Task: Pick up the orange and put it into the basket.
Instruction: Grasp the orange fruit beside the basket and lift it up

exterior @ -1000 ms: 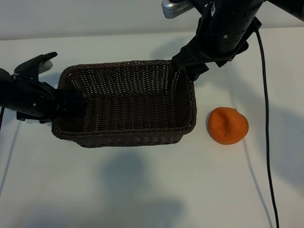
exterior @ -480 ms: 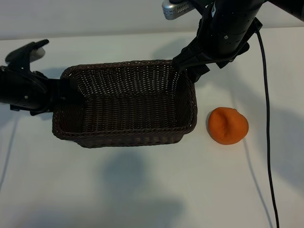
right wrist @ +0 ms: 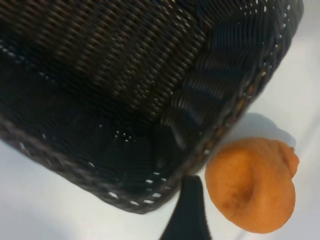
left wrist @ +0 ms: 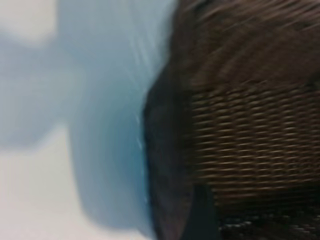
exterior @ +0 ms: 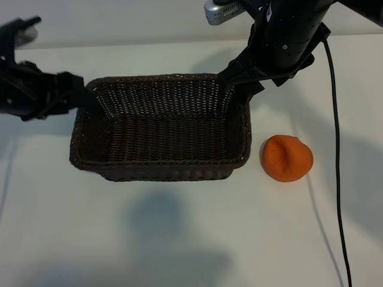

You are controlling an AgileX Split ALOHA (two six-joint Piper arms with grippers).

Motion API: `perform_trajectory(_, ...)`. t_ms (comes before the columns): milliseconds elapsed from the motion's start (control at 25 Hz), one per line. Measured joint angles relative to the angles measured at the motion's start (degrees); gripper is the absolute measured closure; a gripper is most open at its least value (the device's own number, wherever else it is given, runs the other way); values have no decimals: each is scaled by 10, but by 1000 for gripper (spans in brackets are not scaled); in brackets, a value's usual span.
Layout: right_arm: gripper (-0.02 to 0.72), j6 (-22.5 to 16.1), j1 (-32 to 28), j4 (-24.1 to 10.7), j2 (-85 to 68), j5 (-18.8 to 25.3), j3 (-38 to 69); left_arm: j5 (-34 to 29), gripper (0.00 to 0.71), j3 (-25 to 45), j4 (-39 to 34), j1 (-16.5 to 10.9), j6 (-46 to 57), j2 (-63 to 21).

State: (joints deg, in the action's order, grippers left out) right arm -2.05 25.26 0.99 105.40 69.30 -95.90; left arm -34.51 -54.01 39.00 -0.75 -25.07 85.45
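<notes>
1. The matte, lumpy round orange [exterior: 288, 158] rests on the white tabletop [exterior: 179, 239], just beside the right end of the dark brown woven wicker basket [exterior: 167, 162] and outside it. The pick is not yet made. Risk: a round fruit rolls if one finger meets it first; an off-centre approach can push it toward the near edge or against the wicker wall

2. A thin black cable [exterior: 335, 149] runs down the tabletop to the right of the orange. Risk: if the right arm swings out, the cable can drag across the fruit and shift it

3. The left hand [exterior: 75, 95] sits at the far left corner of the basket, touching or almost touching the rim. Whether its fingers stand apart or clamp the wicker, I cannot tell. Risk: if the rim is caught, any arm movement tips or slides the basket and moves the drop target

4. The right hand [exterior: 239, 88] hangs over the far right corner of the basket, fingers apart, with nothing seen between them. Risk: a direct descent toward the orange can snag a finger on the rim; the path must clear the corner first
</notes>
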Motion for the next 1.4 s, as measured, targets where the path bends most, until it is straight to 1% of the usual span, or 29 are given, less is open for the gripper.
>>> perform_trajectory(200,108,0,0,0,0,1,0,-29,114,-27,-91,0,84,-7)
perform_trajectory(360,108,-1,0,0,0,1,0,-44,114,-44,-114,0,115,-7)
perform_trajectory(720,108,4,0,-1,0,-3,0,-61,114,-89,-119,0,121,-7)
perform_trajectory(840,123,6,0,-5,0,-5,0,-62,114,-92,-115,0,121,-7)
perform_trajectory(960,144,5,0,-22,0,-2,0,-62,114,-92,-99,0,120,-7)
perform_trajectory(1120,146,-29,-8,-62,0,1,0,-61,114,-92,-78,0,106,-7)
perform_trajectory(1240,145,-41,-23,-72,0,3,0,-61,114,-92,-75,0,101,-7)
perform_trajectory(1400,144,-43,-36,-76,0,4,0,-60,114,-92,-74,0,99,-7)
